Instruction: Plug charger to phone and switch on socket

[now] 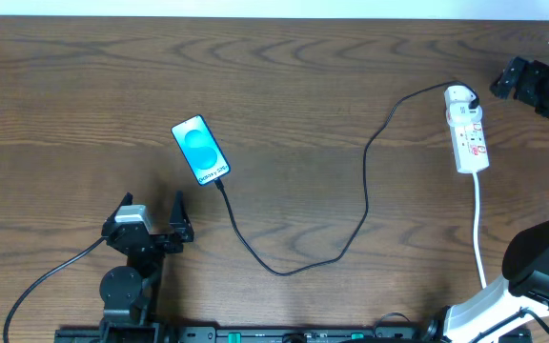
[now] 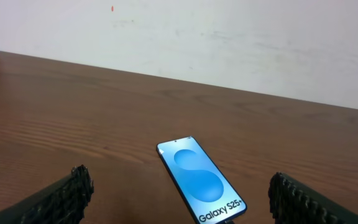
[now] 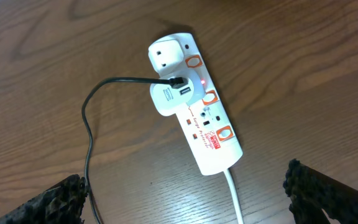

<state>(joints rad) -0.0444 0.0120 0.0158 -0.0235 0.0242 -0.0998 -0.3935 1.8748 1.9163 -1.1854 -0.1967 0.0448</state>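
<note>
The phone lies screen up left of centre, its blue screen lit; it also shows in the left wrist view. The charger cable runs from the phone's near end to a white adapter plugged into the socket. In the right wrist view the socket shows a small red light beside the adapter, and the cable curves off to the left. My left gripper is open and empty just short of the phone. My right gripper is open and empty beside the socket's rounded end.
The socket's white cord runs toward the front edge next to the right arm's base. A black robot cable trails from the left arm at the front left. A pale wall stands beyond the table's far edge.
</note>
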